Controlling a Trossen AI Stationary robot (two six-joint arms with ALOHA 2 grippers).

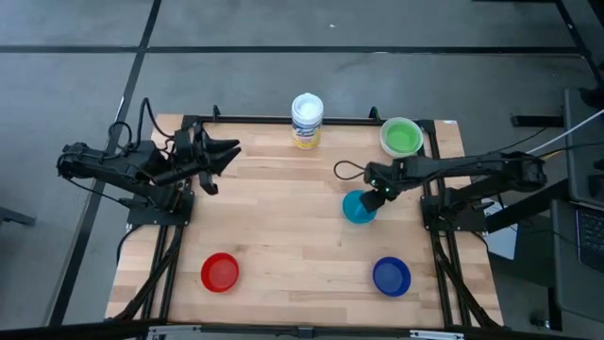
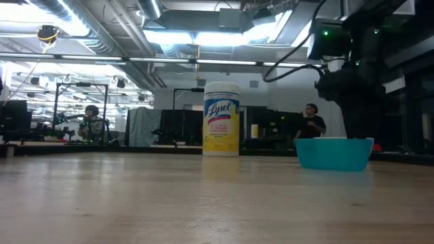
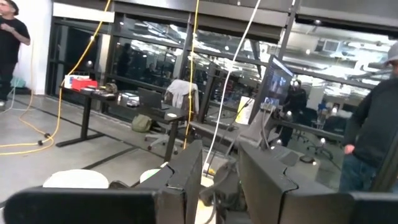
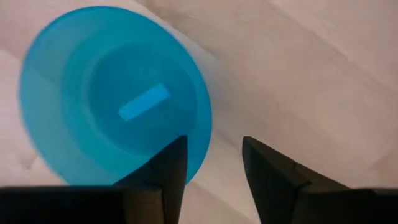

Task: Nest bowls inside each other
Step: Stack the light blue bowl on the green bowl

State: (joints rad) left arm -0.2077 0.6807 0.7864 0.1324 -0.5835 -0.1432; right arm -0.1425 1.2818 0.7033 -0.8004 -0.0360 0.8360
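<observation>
A teal bowl (image 1: 357,210) stands upright on the wooden table, right of centre; the low view shows the same teal bowl (image 2: 333,154) on its base. My right gripper (image 4: 214,140) is open and points down over the bowl's rim on its right side, one finger over the bowl's inside and one outside it. A green bowl (image 1: 401,137) sits at the far right corner, a red bowl (image 1: 220,272) near left and a blue bowl (image 1: 391,276) near right. My left gripper (image 1: 231,151) is open, raised at the far left, holding nothing. My right gripper comes at the teal bowl from above, its fingers either side of the rim (image 4: 202,134) on the side toward the table's right edge. I cannot tell whether either finger touches the rim. The bowl rests on the table.
A white canister with a yellow and blue label (image 1: 307,120) stands at the middle of the far edge. Bare wood lies between the bowls in the table's middle (image 1: 283,217). People stand in the room beyond the table.
</observation>
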